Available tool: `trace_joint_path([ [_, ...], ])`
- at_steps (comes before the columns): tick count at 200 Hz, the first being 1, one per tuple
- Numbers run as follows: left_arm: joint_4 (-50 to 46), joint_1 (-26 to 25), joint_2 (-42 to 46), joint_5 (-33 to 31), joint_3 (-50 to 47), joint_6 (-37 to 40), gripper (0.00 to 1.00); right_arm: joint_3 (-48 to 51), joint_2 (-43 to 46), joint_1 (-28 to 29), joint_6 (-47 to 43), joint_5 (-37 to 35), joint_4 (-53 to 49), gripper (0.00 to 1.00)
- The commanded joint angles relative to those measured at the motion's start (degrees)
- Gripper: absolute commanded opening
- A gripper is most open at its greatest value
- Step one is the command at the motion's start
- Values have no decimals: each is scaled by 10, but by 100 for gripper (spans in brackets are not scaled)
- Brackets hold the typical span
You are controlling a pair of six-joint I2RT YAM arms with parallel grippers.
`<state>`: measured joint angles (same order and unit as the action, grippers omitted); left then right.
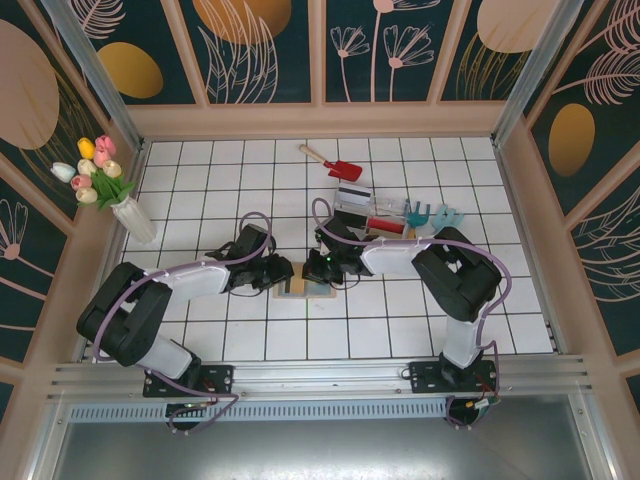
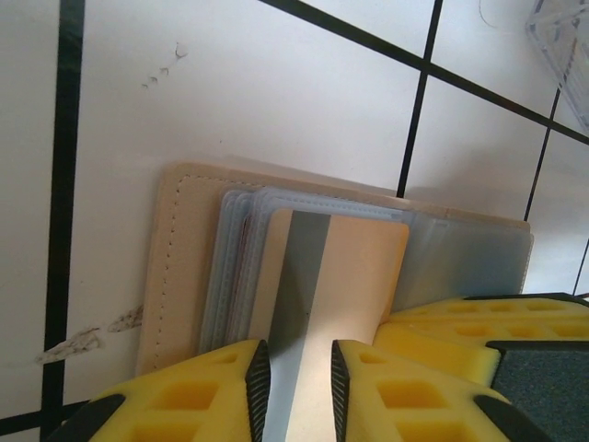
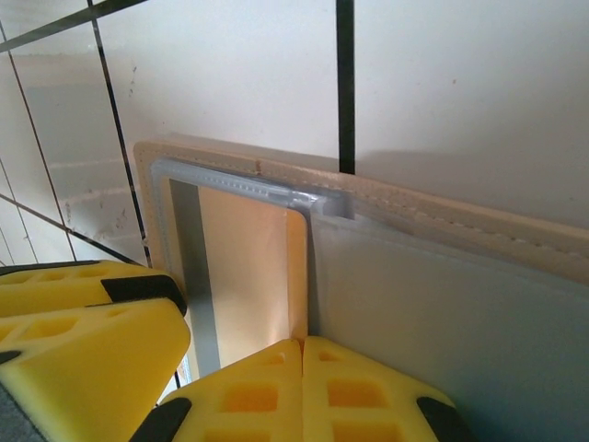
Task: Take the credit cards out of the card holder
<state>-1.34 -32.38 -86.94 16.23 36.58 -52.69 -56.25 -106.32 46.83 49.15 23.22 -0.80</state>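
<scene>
Left gripper [image 2: 296, 376], jaws slightly spread, straddles the credit card [image 2: 368, 276] poking lengthwise from the card holder [image 2: 179, 267] toward the lower frame edge; right gripper [image 3: 302, 357], pressed together, seemingly pins it.

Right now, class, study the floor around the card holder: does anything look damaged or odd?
Yes. The white tile beside the stitched edge of the card holder bears a rough scrape, and a few small nicks sit farther along the same tile. Both look like surface chips, not spills.
</scene>
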Motion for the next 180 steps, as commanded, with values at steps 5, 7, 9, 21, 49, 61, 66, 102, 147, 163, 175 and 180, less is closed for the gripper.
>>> trace_joint_path([
  [5,-60,-3,-1,-28,7,18,32,-17,6,4,-26,-19,-48,3],
  [7,-61,-3,-1,-28,7,19,32,-16,7,4,-27,-19,-51,3],
  [9,-63,-3,0,-30,8,19,33,-16,8,4,-28,-20,-52,3],
  [21,-66,-3,4,-31,11,20,34,-14,16,2,-33,-23,-62,3],
  [49,-69,-3,13,-31,18,24,34,-10,23,-1,-36,-20,-73,2],
  [61,-72,-3,14,-35,23,26,33,-14,20,-1,-32,-25,-80,3],
  [66,-73,-3,14,-39,25,26,32,-15,20,0,-29,-28,-84,3],
  [102,-78,-3,2,-37,29,34,29,-15,19,0,-23,-40,-87,3],
  [147,-67,-3,-8,-22,21,32,25,-13,5,0,-15,-8,-60,14],
  [163,-68,-3,-3,-23,22,32,23,-14,-2,0,-11,-8,-63,16],
  [175,-73,-3,2,-25,27,33,22,-14,-6,0,-11,-10,-64,17],
  [180,-76,-3,3,-26,29,34,22,-15,-7,0,-10,-10,-65,18],
])
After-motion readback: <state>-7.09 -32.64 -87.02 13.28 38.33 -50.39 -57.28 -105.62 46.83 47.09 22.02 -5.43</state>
